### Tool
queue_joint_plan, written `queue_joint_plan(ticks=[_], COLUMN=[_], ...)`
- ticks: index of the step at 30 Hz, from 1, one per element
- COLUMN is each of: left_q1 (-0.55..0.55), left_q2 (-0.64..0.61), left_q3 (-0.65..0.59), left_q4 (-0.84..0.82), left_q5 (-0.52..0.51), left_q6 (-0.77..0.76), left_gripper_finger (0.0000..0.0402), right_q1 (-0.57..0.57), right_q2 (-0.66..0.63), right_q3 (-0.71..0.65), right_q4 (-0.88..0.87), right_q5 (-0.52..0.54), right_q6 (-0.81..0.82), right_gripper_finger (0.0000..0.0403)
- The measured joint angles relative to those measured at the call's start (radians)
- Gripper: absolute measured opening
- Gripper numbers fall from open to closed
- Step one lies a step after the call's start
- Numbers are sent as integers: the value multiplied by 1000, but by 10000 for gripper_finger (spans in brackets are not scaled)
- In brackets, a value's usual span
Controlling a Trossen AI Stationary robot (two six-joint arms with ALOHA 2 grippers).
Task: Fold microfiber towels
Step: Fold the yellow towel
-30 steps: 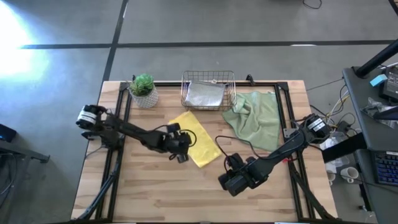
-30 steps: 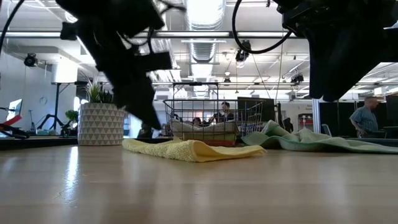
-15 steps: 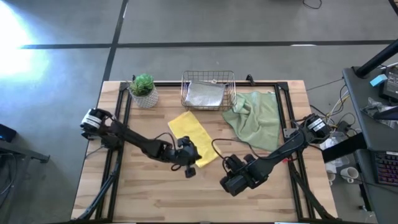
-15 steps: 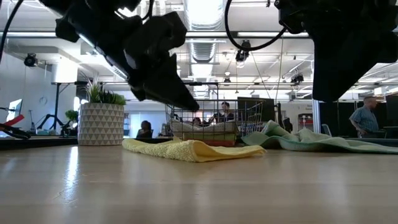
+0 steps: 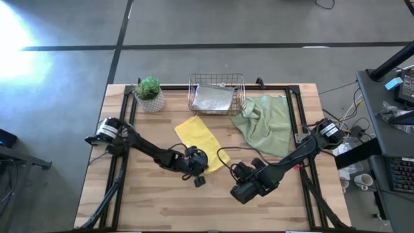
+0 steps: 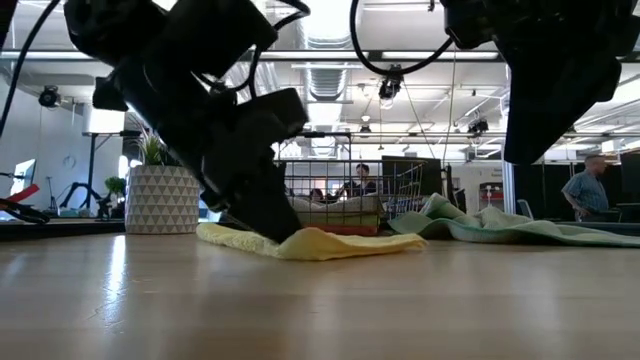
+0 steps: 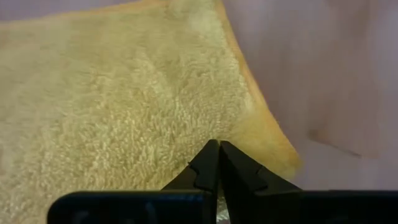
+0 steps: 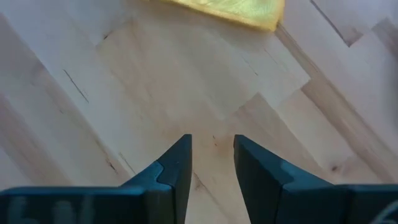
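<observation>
Your left end effector [image 5: 196, 169] sits low at the near corner of the folded yellow microfiber towel [image 5: 199, 142], its fingers pressed together with their tips on the pile of the cloth; the left wrist view shows no fold caught between them. The yellow towel lies flat near the middle of the wooden desk [image 5: 155, 204]. At about 2 o'clock from it you have the crumpled pale sage green microfiber towel [image 5: 268, 123], and at 12 o'clock the copper wire basket [image 5: 217, 94] holding a grey folded cloth [image 5: 213, 99]. Your right end effector [image 5: 240, 173] hangs over bare wood at about 4 o'clock from the yellow towel, fingers slightly parted and empty.
</observation>
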Motion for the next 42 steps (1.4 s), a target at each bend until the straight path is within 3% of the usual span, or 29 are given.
queue_joint_plan(ticks=[12, 17, 24, 34, 42], left_q1=[-128, -199, -221, -212, -213], left_q2=[-23, -24, -31, -75, -89], left_q3=[8, 28, 114, 321, 426], left_q4=[-194, -211, -279, -799, -958], left_q5=[286, 361, 359, 286, 282], left_q6=[112, 181, 192, 262, 260], left_gripper_finger=[1, 1, 1, 2, 2], right_q1=[0, 0, 0, 0, 0], right_q2=[0, 0, 0, 0, 0], right_q3=[-2, -2, -2, -2, -2], right_q4=[3, 3, 3, 24, 200], right_q5=[10, 11, 11, 11, 10], right_q6=[-68, -100, -122, -170, -378], right_gripper_finger=[109, 109, 109, 109, 109])
